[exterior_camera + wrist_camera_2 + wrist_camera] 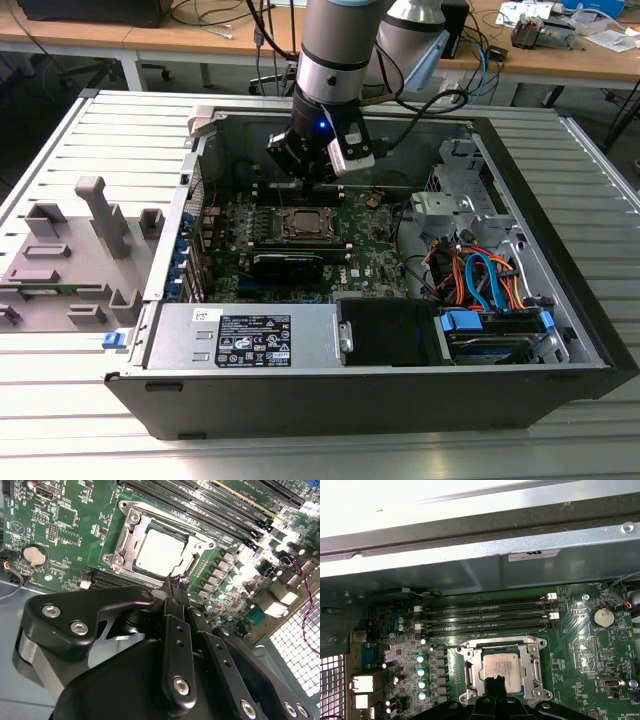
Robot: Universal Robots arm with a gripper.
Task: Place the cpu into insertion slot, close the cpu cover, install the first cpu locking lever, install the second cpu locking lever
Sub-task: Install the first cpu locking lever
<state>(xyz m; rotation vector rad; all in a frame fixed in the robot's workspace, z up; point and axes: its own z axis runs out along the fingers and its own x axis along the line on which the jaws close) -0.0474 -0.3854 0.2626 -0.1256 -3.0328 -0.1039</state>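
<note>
Two wrist views down onto insertion slot [501, 672]: cpu [161, 552] seated inside, cpu cover [131, 521] framing it. Gripper [175, 585] fingertips pressed together, holding nothing, poised just over slot's edge. Exterior view: open computer case [560, 300], memory slots [487, 615] just beside slot.

Even overhead room light in exterior view; case interior [400, 240] darker, shadowed under the arm. First wrist view: case wall [420, 505] blown out white toward 12 o'clock. Second wrist view: glare on capacitors [240, 575] at 3 o'clock; near gripper body [165, 680] soft.
</note>
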